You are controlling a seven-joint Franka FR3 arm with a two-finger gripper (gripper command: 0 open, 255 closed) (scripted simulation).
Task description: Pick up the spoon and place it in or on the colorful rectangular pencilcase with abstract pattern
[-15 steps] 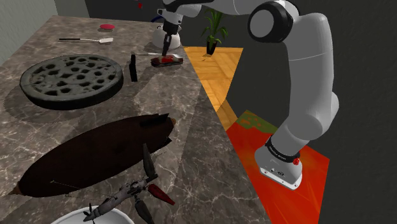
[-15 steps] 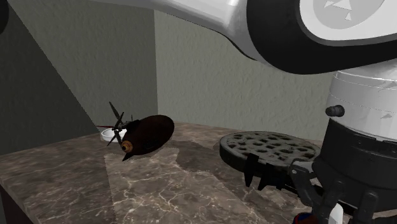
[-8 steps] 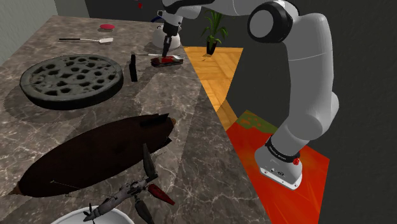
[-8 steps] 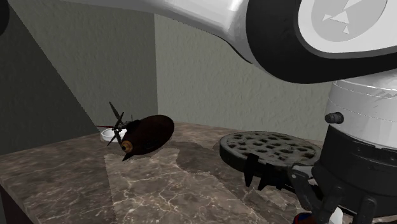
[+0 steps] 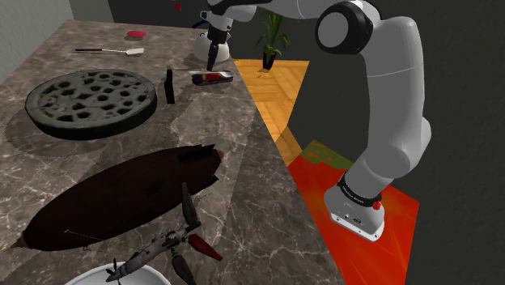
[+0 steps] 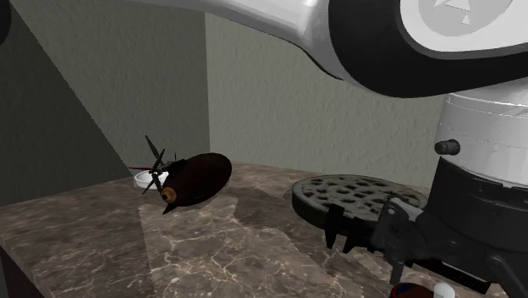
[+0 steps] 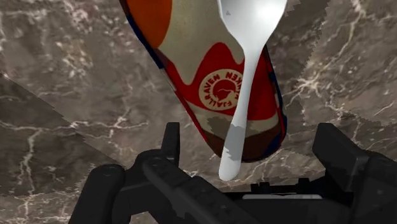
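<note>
In the wrist view a white spoon [image 7: 249, 57] lies lengthwise on the pencil case [image 7: 210, 95], which is patterned in red, orange and cream. My gripper [image 7: 251, 143] hovers just above them, open, with its black fingers [image 7: 169, 141] standing wide on either side of the spoon's handle and not touching it. In the shoulder view the gripper [image 5: 212, 58] hangs over the pencil case [image 5: 213, 78] near the counter's far right edge. In the second exterior view the gripper [image 6: 440, 258] is at the lower right, above the case [image 6: 409, 292].
On the marble counter [image 5: 235, 186] are a round dark perforated disc [image 5: 91, 101], a small black pronged object, a spatula [image 5: 109, 51], a red disc [image 5: 135, 34], a dark airship-shaped object [image 5: 121, 198] and a toy plane [image 5: 162, 247]. The counter's right edge drops to the floor.
The jaws went from shut to open and let go of the spoon, which now rests on the pencil case. The arm has hardly moved.
</note>
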